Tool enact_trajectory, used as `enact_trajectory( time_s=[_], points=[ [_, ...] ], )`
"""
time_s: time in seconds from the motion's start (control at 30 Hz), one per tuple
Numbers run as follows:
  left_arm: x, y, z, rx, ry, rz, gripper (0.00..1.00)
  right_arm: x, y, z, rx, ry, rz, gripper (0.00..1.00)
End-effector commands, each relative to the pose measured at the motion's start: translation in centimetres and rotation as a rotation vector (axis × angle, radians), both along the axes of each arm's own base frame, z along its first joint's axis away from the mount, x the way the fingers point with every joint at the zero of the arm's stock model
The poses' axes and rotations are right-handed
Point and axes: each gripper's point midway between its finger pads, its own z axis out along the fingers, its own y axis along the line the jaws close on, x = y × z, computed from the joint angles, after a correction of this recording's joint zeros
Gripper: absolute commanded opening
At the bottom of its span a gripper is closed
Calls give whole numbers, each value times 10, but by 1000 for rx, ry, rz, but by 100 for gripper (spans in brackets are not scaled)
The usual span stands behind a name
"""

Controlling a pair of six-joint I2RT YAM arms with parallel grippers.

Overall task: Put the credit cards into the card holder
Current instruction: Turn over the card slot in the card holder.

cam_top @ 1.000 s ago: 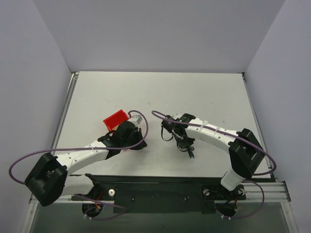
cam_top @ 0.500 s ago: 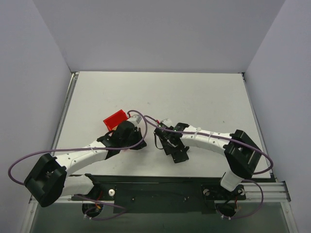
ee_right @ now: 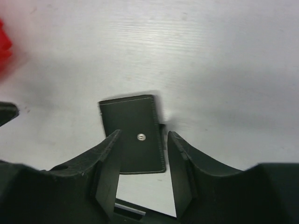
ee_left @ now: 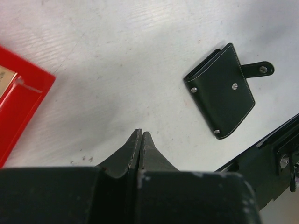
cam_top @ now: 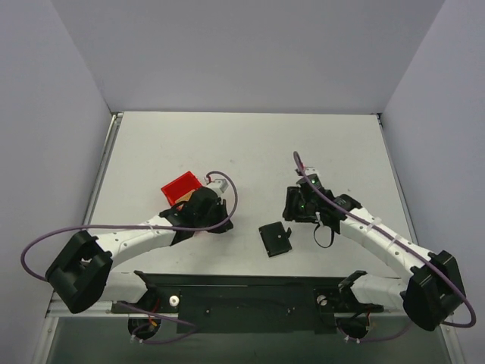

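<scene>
The black card holder (cam_top: 275,239) lies closed and flat on the desk (cam_top: 250,144), close to the near edge and about midway along it, touched by neither arm. The right pincer (ee_right: 142,134) hangs over the desk just beyond it toward the right edge, jaws spread and holding nothing; in its own wrist view the wallet shows between the two fingers. The left pincer (ee_left: 141,135) is pressed together and empty, poised low just beside the red bin (cam_top: 180,186), which sits left of the desk's middle. A pale tan sliver at the bin's edge, seen from the left wrist, is probably one card (ee_left: 3,73); how many lie there cannot be told.

The holder looks light and thin, a stitched, leather-like fold that should flex rather than resist and could slide on the smooth desk if pushed from the side. Its strap tab (ee_left: 259,69) sticks out past one edge, and small silver studs (ee_left: 234,86) dot the cover. The tab or the folded spine looks the likeliest place to pinch, since the flat faces offer no lip; the cover has to be opened before anything goes in, likely with one arm pinning it down. The cards are likely stiff, slick and very thin, best taken across their long edges and fed in square, as a tilted card may catch on the pocket's mouth.
</scene>
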Motion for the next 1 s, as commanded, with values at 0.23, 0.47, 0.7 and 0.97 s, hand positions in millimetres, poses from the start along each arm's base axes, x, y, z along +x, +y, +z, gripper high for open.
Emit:
enact_trajectory(
  time_s=[0.23,0.47,0.7,0.97],
  points=[
    [18,-80,38,-71,-127,-144,0,-10,-76,-34,38,95,-291,0],
    [20,-88,35,-72,-136,-136,0,-4,-84,-33,85,23,-347,0],
    [17,-110,54,-160,-229,-259,0,-4,-67,-40,161,52,-261,0],
    [1,-132,28,-130,-186,-335,0,-11,-54,-50,210,98,-207,0]
  ],
)
